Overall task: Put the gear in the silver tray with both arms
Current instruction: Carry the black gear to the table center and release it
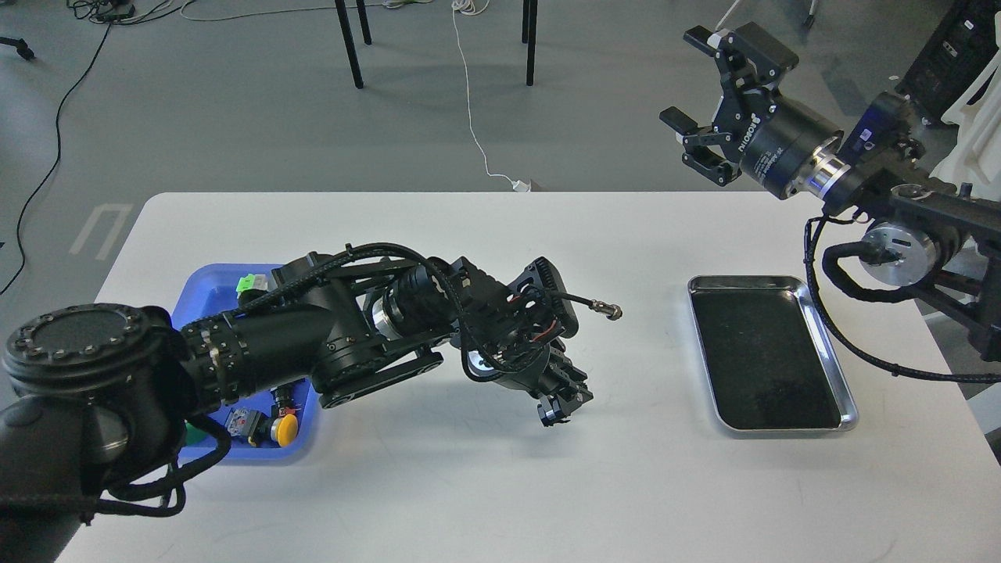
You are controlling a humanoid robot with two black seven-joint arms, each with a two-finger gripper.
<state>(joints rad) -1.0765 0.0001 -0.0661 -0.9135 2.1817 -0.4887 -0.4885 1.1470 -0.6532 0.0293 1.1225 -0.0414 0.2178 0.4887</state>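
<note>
The silver tray [823, 342], shiny-rimmed with a dark bottom, lies empty on the right of the white table. My left gripper [558, 407] reaches over the table's middle, pointing down just above the surface and well left of the tray. It is dark and small, so its fingers cannot be told apart and nothing shows between them. No gear is visible. My right gripper [680, 82] is raised high beyond the table's far edge, above and behind the tray, with its fingers spread wide and empty.
A blue plastic tray [209, 286] at the left is mostly hidden by my left arm; a yellow push button [285, 428] shows in it. A cable connector [606, 310] sticks out from my left wrist. Chair legs and cables lie on the floor beyond.
</note>
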